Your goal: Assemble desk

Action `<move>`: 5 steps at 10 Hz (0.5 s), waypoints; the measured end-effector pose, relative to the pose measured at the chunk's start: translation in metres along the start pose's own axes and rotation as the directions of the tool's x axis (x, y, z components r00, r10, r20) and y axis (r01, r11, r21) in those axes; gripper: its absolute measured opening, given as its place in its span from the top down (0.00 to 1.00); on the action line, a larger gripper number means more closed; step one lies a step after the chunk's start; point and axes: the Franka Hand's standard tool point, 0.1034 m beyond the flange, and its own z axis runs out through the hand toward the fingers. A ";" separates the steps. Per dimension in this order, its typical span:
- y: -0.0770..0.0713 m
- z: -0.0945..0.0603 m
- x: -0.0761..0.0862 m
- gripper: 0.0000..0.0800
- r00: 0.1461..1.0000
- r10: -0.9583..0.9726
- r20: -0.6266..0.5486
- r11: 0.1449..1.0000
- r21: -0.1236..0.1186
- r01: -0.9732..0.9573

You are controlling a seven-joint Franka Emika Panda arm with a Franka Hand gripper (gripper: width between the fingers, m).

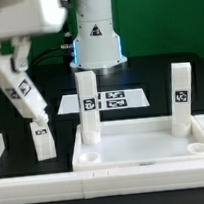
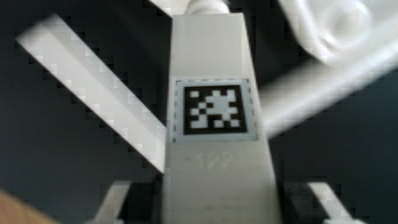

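— Pincer (image 1: 6, 64) first: what is it doing?

— Clenched on a leg (image 1: 19, 90), up over the table's edge on the exterior view's left. That leg hangs slanted, not plumb. In the wrist view it sits between both fingers (image 2: 118, 200), with its tag (image 2: 217, 110) facing the camera.

— And the rest of the desk?

— The tabletop (image 1: 144, 144) lies flat near the table's front edge, towards the corner on the exterior view's right. Two upright legs (image 1: 87, 106) stand in its far corners. The two near sockets (image 1: 90, 155) look empty. A fourth, loose leg (image 1: 40, 139) rests on the table right under the held one. The marker board (image 1: 115, 97) lies behind the tabletop, and a long rail (image 1: 107, 177) runs along the front edge.

— So what could go wrong?

— My first worry is the slant. If the leg reaches a socket at that angle, it will probably jam on the rim or shove the tabletop sideways. That could also knock the standing legs askew.

— And the loose leg below?

— I can't tell how far its top is from the held leg's lower end, or whether they touch. So I can't say whether a swing across at this height would pass clear above the loose leg.

— Grip trouble?

— Possibly. It is smooth plastic, gripped away from its middle as far as I can judge, so a bump could turn it between the fingers.
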 end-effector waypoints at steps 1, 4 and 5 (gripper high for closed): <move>-0.038 -0.006 -0.011 0.64 0.995 -0.042 -0.092 0.999 0.020 0.044; -0.093 -0.007 -0.049 0.64 0.970 -0.060 -0.234 0.996 0.054 0.074; -0.091 -0.006 -0.046 0.64 0.952 -0.059 -0.301 0.996 0.047 0.077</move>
